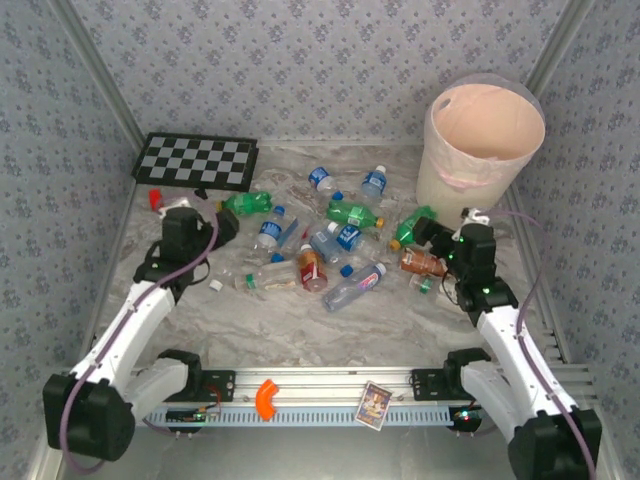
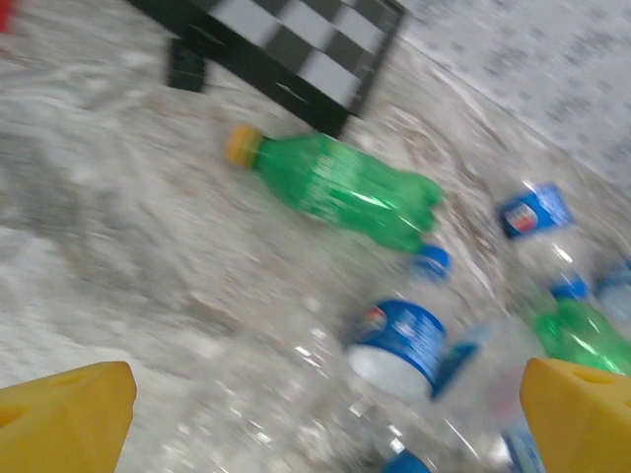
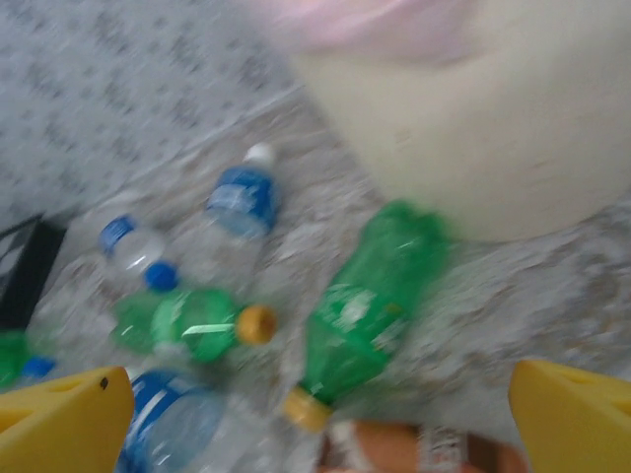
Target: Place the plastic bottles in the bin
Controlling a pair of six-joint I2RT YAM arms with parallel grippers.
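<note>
This looks like the reach before a pick. The bottles (image 1: 356,285) lie scattered across the middle of the table (image 1: 300,330), and none shows inside the bin (image 1: 455,170) at the far right corner.

The left gripper (image 1: 222,222) (image 2: 320,414) hangs released and empty, facing the left green bottle (image 1: 247,203) (image 2: 340,192) near the checkerboard (image 1: 195,160). That bottle lies flat, its long axis roughly along the far edge and its cap toward the left edge.

The right gripper (image 1: 440,240) (image 3: 320,414), also spread with nothing between its fingers, hangs over the right green bottle (image 1: 413,226) (image 3: 365,301). This one lies diagonally, base against or just beside the bin's foot and cap toward the near left.

Each next move probably calls for turning the wrist so the fingers cross the bottle's long axis, then lowering and closing.
</note>
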